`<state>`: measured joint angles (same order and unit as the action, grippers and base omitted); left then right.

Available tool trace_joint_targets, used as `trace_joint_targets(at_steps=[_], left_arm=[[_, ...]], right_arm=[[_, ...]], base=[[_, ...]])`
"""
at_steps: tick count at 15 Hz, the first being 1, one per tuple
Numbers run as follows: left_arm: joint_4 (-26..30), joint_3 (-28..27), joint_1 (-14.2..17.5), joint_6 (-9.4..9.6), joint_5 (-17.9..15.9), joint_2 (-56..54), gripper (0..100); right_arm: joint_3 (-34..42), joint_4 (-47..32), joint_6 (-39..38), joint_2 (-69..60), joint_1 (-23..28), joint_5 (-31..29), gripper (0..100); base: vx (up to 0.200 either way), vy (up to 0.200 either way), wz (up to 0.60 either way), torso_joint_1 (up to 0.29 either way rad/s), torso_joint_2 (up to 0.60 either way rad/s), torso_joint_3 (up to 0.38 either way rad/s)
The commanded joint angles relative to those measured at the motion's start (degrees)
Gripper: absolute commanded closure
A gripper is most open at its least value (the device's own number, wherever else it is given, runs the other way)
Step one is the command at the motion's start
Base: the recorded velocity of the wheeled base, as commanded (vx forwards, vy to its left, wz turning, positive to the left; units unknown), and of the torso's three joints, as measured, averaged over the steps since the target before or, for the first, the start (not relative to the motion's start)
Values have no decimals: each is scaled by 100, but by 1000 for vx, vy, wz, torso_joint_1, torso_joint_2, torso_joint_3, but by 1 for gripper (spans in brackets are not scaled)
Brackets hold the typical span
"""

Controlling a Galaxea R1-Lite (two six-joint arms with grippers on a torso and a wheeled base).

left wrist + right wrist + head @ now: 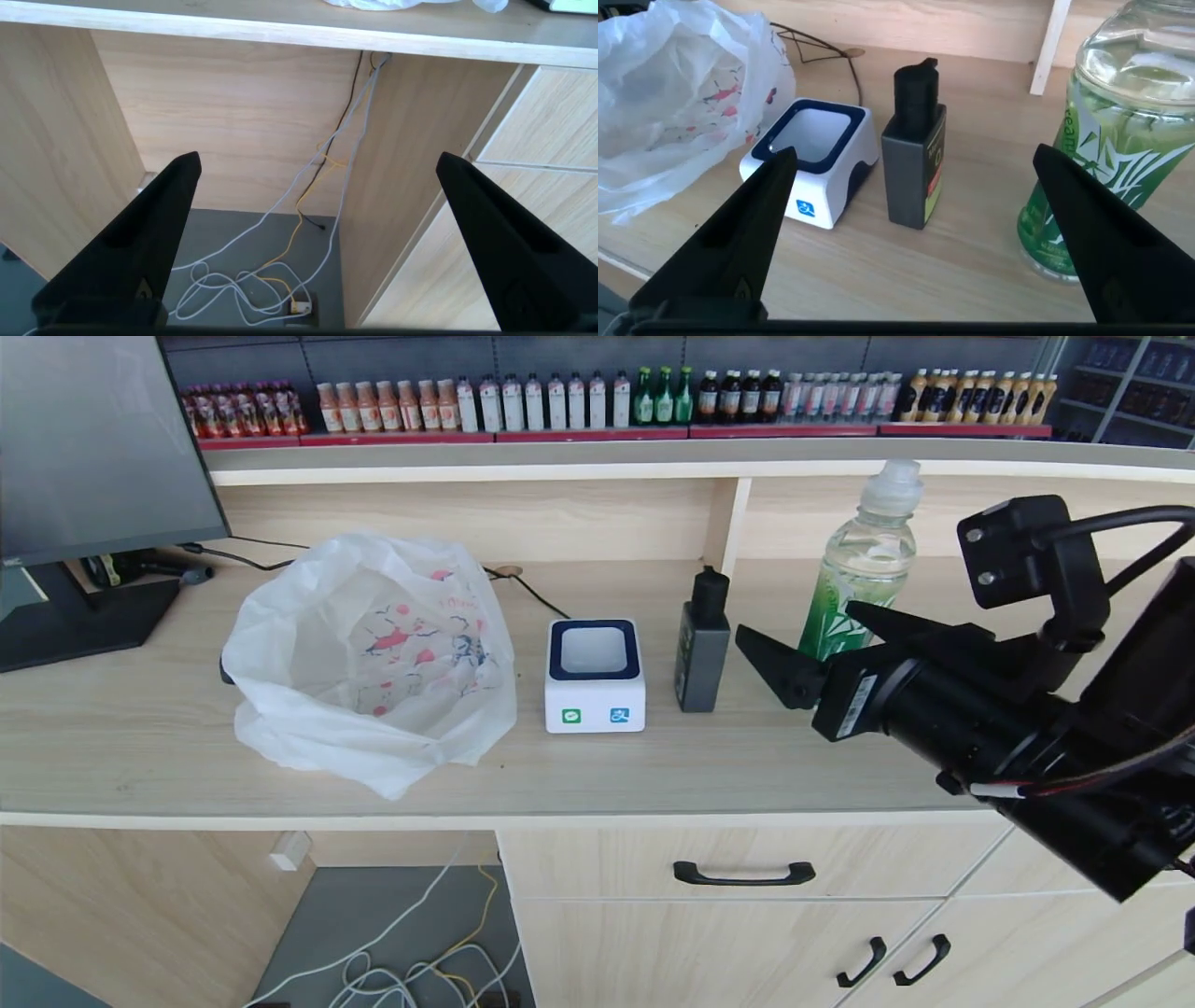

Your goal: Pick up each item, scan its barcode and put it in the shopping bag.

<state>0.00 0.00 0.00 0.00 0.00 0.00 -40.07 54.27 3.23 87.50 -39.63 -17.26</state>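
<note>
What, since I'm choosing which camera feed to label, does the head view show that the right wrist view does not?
Head view alone: the monitor at the left end of the counter, the drawers under it, and the shelf of drinks behind.
Right wrist view alone: the coloured label on one side of the dark bottle.
Both: the shopping bag, the white scanner, the dark bottle, the clear bottle with a green label, and the right gripper, open near that clear bottle.

The counter (653,775) before me is pale, matt wood grain, and the bag (308,709) on it is thin, crinkled white plastic. The scanner (595,695) is glossy white plastic, the grey bottle (702,658) matt, the water bottle (864,569) clear and shiny.
</note>
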Motion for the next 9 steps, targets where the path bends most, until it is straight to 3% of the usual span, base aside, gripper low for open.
trace_joint_targets(at_steps=[1,7,9], left_arm=[[0,0,0,0,0,0,0],[0,0,0,0,0,0,0],[0,0,0,0,0,0,0]], right_arm=[[228,321,11,109,-1,12,0],[87,417,64,496,52,-374,0],[-308,417,90,786,43,-436,0]], base=[[0,0,0,0,0,0],[0,0,0,0,0,0],[0,0,0,0,0,0]])
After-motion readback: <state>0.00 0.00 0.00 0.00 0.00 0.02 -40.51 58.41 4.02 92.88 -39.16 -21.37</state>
